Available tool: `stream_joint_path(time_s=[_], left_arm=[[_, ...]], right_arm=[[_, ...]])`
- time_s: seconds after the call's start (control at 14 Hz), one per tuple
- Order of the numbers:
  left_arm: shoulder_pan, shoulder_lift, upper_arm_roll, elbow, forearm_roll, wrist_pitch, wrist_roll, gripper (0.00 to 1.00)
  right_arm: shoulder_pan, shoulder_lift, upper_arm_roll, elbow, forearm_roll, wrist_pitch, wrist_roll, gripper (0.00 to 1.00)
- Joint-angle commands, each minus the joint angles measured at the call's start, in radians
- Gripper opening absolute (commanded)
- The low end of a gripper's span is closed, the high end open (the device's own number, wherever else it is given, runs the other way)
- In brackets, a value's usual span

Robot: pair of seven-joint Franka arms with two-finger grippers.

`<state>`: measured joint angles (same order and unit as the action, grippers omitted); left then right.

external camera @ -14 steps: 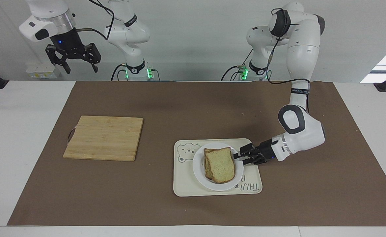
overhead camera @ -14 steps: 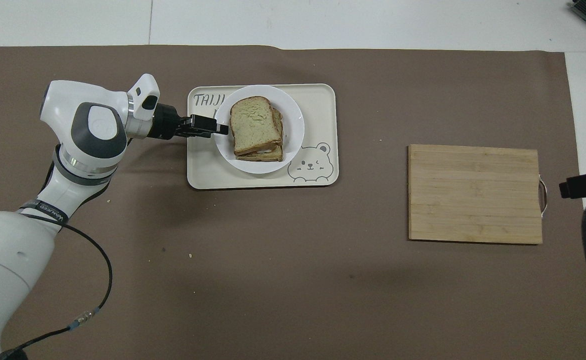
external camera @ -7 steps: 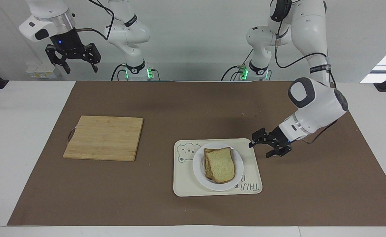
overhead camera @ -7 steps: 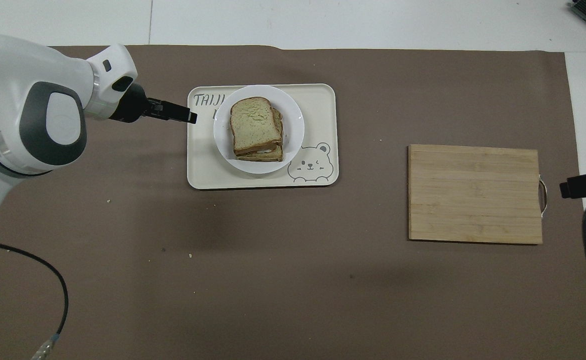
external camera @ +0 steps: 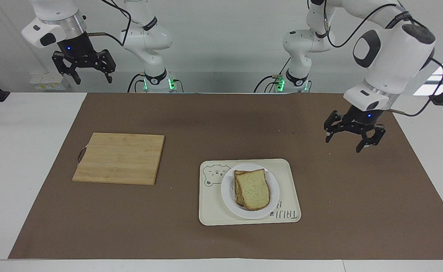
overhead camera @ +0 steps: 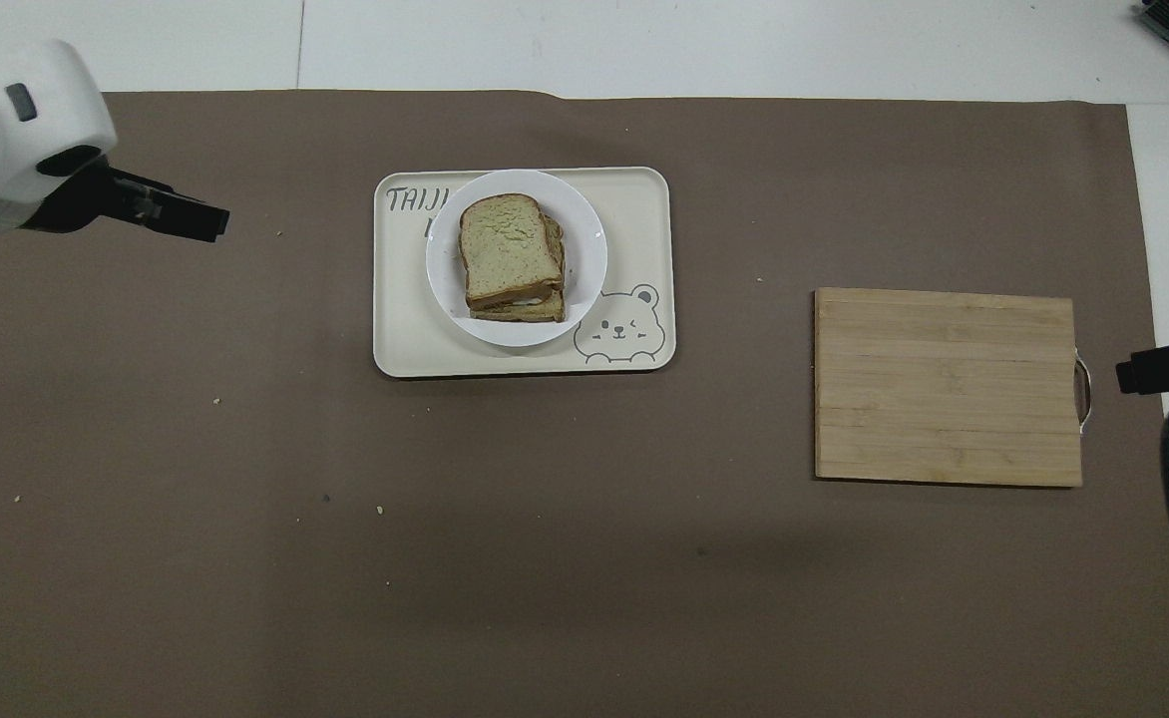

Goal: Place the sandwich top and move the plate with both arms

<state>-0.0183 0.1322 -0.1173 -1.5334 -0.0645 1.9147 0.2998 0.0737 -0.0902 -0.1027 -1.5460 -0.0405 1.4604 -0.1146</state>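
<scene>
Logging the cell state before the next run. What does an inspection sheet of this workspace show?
Surface: brown mat with a few crumbs.
Job's things: sandwich top on the stack, on the plate, on the bear tray.
Clutter: bare cutting board.
Hands: left hand open over bare mat; right hand open, waiting high at its end.
Cables: looped along both arms, off the mat.
Surroundings: white table, a dark device off the mat.

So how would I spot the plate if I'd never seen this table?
Find the brown mat, then the cream tray with a bear drawing. The plate sits on it: round, plain white, with stacked bread on top, unlike the rectangular tray.
</scene>
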Motion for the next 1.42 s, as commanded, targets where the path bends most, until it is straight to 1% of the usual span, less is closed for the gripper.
stream_joint_path(time_s=[0.0, 0.07, 0.21, 0.28, 0.43, 0.5, 0.57, 0.64, 0.71, 0.85, 1.07, 1.35], left_arm=[[0.0, -0.032, 0.027, 0.05, 0.067, -0.059, -0.008, 1.0], [0.0, -0.037, 0.036, 0.086, 0.077, -0.106, -0.01, 1.0], [0.0, -0.039, 0.056, 0.166, 0.087, -0.213, -0.008, 1.0], [0.0, -0.04, 0.073, 0.173, 0.086, -0.265, -0.01, 1.0], [0.0, -0.083, 0.1, 0.171, 0.078, -0.363, -0.014, 1.0], [0.0, -0.112, 0.114, 0.165, 0.078, -0.412, -0.016, 1.0], [0.0, -0.126, 0.132, 0.162, 0.077, -0.462, -0.013, 1.0], [0.0, -0.128, 0.143, 0.162, 0.075, -0.524, -0.011, 1.0], [0.0, -0.135, 0.145, 0.162, 0.075, -0.557, -0.011, 1.0], [-0.008, -0.135, 0.142, 0.164, 0.063, -0.565, -0.017, 1.0], [0.0, -0.12, 0.153, 0.176, -0.015, -0.608, -0.057, 1.0], [-0.002, -0.114, 0.145, 0.183, -0.005, -0.597, -0.059, 1.0]], right_arm=[[-0.008, 0.0, -0.003, -0.025, 0.004, 0.028, -0.019, 1.0], [-0.012, 0.007, -0.003, -0.025, 0.004, 0.028, -0.017, 1.0], [-0.003, 0.014, -0.002, -0.026, 0.002, 0.073, -0.014, 1.0], [-0.002, 0.012, 0.0, -0.029, 0.004, 0.074, -0.014, 1.0], [-0.002, -0.005, 0.001, -0.08, 0.01, 0.08, -0.011, 1.0], [-0.002, -0.014, 0.001, -0.086, 0.011, 0.08, -0.011, 1.0], [-0.002, -0.014, 0.001, -0.086, 0.011, 0.08, -0.01, 1.0], [-0.002, -0.013, 0.0, -0.085, 0.011, 0.08, -0.01, 1.0], [-0.003, -0.011, 0.0, -0.082, 0.011, 0.078, -0.011, 1.0], [-0.006, -0.008, 0.0, -0.079, 0.022, 0.077, -0.016, 1.0], [-0.003, -0.008, 0.0, -0.079, 0.022, 0.077, -0.016, 1.0], [-0.005, -0.008, 0.0, -0.079, 0.022, 0.077, -0.016, 1.0]])
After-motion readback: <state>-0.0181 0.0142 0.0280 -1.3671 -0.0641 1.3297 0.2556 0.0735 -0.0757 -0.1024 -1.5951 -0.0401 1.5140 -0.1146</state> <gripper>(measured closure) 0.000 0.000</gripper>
